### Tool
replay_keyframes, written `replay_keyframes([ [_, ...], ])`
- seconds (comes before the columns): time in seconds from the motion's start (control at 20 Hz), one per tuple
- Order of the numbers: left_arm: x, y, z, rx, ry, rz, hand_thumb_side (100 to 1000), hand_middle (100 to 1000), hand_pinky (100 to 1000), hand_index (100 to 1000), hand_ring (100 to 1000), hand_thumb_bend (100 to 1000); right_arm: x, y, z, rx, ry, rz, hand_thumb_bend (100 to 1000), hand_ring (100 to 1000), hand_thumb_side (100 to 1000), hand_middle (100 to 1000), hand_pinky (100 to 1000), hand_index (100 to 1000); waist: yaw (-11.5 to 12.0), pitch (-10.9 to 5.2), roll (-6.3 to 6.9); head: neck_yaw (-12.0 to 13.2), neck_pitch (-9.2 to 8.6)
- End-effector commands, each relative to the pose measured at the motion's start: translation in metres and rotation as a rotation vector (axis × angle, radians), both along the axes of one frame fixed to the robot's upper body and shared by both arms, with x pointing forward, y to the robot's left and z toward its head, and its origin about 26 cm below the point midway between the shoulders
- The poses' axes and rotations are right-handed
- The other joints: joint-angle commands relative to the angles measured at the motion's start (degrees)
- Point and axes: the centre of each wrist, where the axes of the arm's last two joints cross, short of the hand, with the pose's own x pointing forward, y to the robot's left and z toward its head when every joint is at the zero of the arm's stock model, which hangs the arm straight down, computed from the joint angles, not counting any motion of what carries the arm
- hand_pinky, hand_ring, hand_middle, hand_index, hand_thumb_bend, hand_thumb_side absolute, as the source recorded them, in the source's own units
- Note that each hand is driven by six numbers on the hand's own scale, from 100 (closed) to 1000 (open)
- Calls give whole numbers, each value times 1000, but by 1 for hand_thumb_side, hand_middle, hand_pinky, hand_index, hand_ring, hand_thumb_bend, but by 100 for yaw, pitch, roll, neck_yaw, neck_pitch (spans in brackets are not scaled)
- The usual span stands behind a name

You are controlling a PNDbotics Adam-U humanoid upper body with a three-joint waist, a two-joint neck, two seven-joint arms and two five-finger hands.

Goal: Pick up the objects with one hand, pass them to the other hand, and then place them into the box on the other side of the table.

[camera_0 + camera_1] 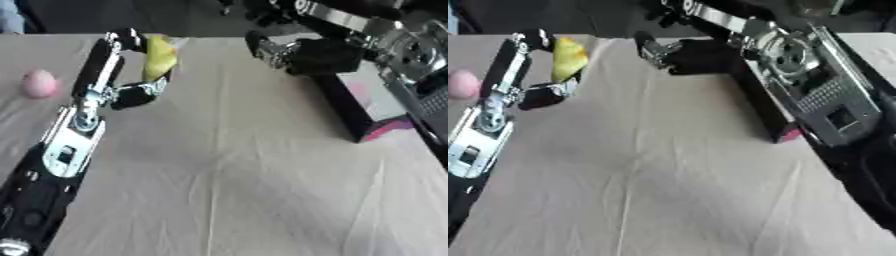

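Yellow and pear-shaped, the object [159,58] is held above the far left of the tabletop [236,165], pinched between the curled fingers and thumb of the left hand [131,70]. A pink rounded object [38,83] is seen lying on the beige cloth near the left edge. The right hand [293,54] is raised at the far right with fingers curled, nothing visibly held, just above the dark-walled box [354,112], whose inside shows pink.

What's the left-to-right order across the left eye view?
pink object → left hand, its fingers curled round the yellow object → right hand → dark box.
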Motion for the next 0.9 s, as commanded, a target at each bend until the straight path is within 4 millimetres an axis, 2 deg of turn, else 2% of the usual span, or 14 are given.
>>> replay_keyframes([
  [0.05,2,-7,10,10,-43,-12,100,525,700,448,604,100,-2,6,7,-20,-34,12,100,911,673,885,978,964,13,-177,-77,-27,-9],
  [0.35,3,-19,12,14,-60,-34,100,526,699,448,604,100,2,16,1,-44,-28,5,100,914,680,890,977,975,29,-174,-74,-42,-9],
  [0.9,0,-42,20,27,-129,-89,100,529,698,450,607,100,17,29,-13,-80,-61,-58,100,912,766,886,968,981,73,-164,-90,-176,-9],
])
